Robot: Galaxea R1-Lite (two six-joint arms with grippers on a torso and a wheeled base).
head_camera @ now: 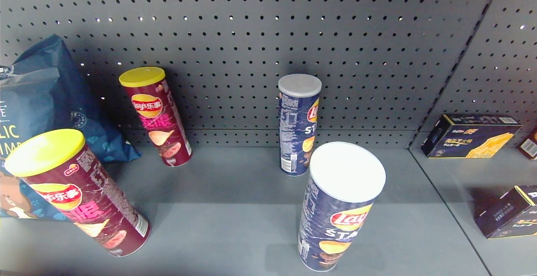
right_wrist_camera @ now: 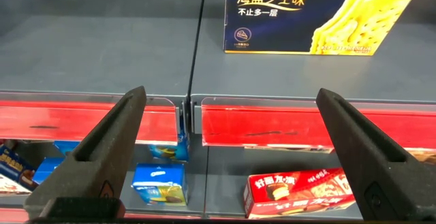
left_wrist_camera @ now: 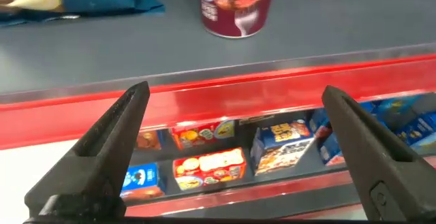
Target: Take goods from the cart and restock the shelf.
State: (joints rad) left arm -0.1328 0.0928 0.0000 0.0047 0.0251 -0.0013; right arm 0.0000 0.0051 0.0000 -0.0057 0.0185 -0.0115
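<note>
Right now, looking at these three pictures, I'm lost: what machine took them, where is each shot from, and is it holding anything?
It is a two-armed robot restocking a shop shelf. The big picture comes from a camera on its head, looking down: two red cans with yellow lids, two blue cans with pale lids, a blue bag at the left, dark boxes at the right. The other two come from cameras on its wrists; the black prongs are the left gripper and the right gripper, each before the shelf's red front edge. Both are open and hold nothing.
</note>
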